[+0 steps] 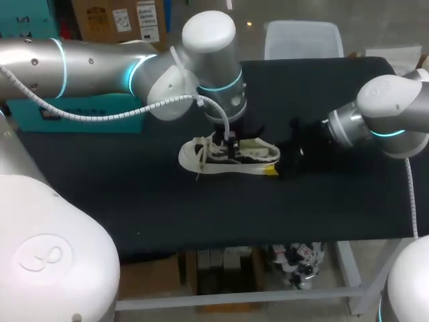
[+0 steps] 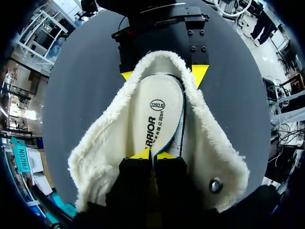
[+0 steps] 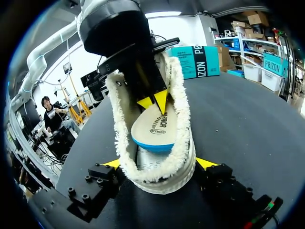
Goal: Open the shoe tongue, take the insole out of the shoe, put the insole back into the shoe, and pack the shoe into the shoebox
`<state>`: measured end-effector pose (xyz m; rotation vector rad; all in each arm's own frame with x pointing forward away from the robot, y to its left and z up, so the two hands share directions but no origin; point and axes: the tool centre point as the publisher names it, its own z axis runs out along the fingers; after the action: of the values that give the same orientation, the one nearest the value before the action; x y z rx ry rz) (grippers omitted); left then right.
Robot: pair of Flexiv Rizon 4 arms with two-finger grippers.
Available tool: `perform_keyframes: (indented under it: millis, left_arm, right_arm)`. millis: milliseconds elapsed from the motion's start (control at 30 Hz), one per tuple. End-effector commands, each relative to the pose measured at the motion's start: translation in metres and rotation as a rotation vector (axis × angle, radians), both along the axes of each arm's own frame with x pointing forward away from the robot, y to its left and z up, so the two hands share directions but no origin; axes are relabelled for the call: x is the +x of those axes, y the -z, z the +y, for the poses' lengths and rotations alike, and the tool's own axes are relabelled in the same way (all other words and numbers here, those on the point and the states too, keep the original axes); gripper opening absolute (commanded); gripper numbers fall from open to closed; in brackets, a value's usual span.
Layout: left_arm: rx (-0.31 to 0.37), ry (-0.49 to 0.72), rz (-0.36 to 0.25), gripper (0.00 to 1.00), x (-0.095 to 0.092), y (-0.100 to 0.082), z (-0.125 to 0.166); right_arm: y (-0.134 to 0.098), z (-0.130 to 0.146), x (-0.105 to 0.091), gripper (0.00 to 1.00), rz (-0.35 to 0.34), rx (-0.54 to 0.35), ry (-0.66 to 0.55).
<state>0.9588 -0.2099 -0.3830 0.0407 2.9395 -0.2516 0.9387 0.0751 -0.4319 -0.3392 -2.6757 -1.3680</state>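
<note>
- Insole (image 2: 159, 114) is still inside the fleece-lined shoe (image 1: 201, 155). One end is raised clear of the footbed and the other end is down inside.
- Left gripper (image 2: 152, 155) is pinched tight near the insole's middle, fingertips almost together with the insole edge between them.
- Right gripper (image 3: 159, 164) is clamped across one end of the shoe, a yellow tip against each side, pinning it to the bench (image 1: 134, 201).
- The shoe sits mid-bench, well apart from every edge.
- Progress: the shoe mouth is spread wide, so the tongue step looks done. I can't tell from this pose whether the insole is coming out or going back in.
- Packing is not yet done. The teal box (image 1: 87, 111) at the far left corner is probably the shoebox, and it is nowhere near the shoe.
- The right wrist view shows the insole's blue underside and the gap beneath it. The left wrist view shows only its top face.
- The left wrist view shows a metal stud (image 2: 216, 184) on the collar that the other views miss.
- In the head view the shoe's collar hides the pinch. That view alone places the shoe on the bench.
</note>
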Motion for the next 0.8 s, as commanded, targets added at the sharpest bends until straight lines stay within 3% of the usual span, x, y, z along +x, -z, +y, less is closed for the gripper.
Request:
perform_keyframes:
  millis: [33, 167, 433, 800]
  left_arm:
    - [-0.054, 0.004, 0.005, 0.00, 0.000, -0.027, 0.002]
    - [-0.095, 0.020, 0.033, 0.00, -0.007, -0.046, -0.002]
    - [-0.149, 0.025, 0.082, 0.00, -0.013, -0.067, -0.007]
    - [-0.320, 0.079, 0.155, 0.00, -0.024, -0.109, -0.006]
  right_arm:
    - [0.011, 0.000, -0.003, 0.00, 0.005, 0.005, -0.008]
    - [0.011, 0.000, -0.003, 0.00, 0.005, 0.005, -0.008]
    - [0.011, 0.000, -0.003, 0.00, 0.005, 0.005, -0.008]
    - [0.011, 0.000, -0.003, 0.00, 0.005, 0.005, -0.008]
